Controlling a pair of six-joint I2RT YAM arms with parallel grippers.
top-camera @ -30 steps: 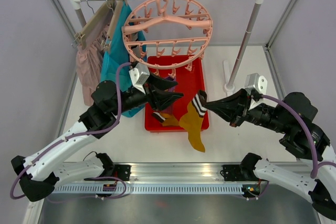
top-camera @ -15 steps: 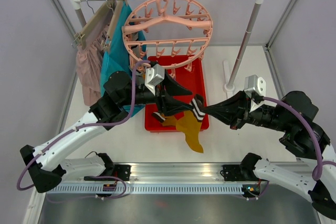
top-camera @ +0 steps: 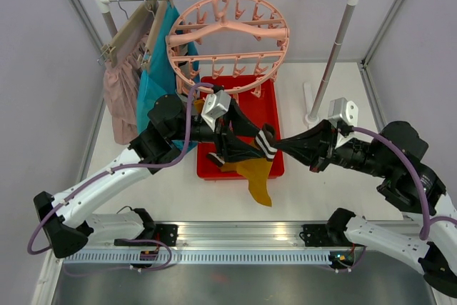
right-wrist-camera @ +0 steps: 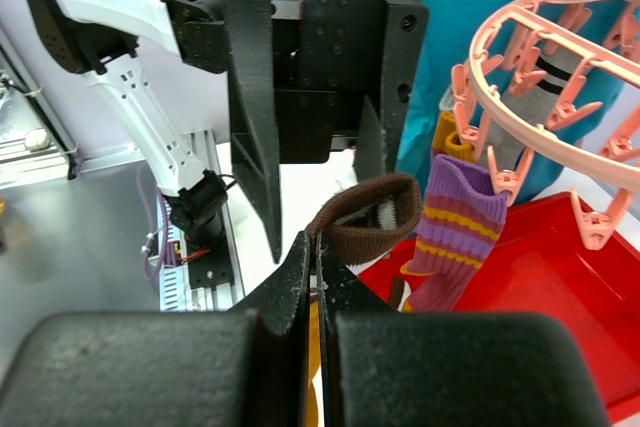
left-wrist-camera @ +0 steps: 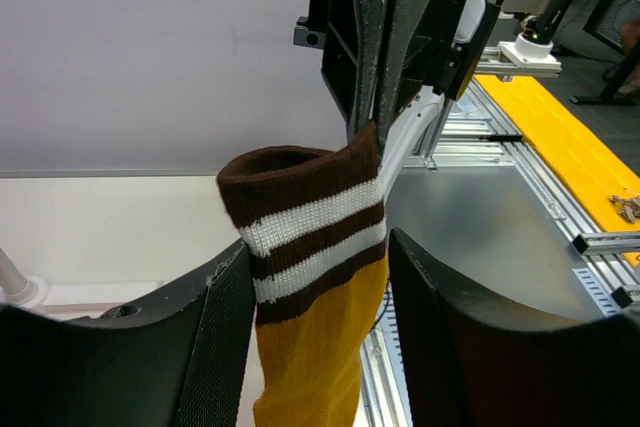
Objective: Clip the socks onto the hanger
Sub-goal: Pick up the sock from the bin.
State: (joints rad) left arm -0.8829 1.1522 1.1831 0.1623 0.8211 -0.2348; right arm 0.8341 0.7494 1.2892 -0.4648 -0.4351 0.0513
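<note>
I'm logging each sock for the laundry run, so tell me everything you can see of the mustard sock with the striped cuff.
The mustard sock is a ribbed knit, with a dark brown cuff carrying two white stripes, its mouth open. It hangs cuff-up, body limp below, near the front edge of the red tray. The right gripper pinches the cuff rim with shut fingers; the left gripper stands open, a finger on each side of the cuff.

Sock: I see the mustard sock (left-wrist-camera: pixel 315 347) hanging upright, its brown cuff white-striped and its mouth open.
Right gripper (left-wrist-camera: pixel 377 119): black fingers reach in from the side, pinching the cuff's rim.
Left gripper (left-wrist-camera: pixel 318 262): my own fingers are spread, one on either side of the sock.
</note>
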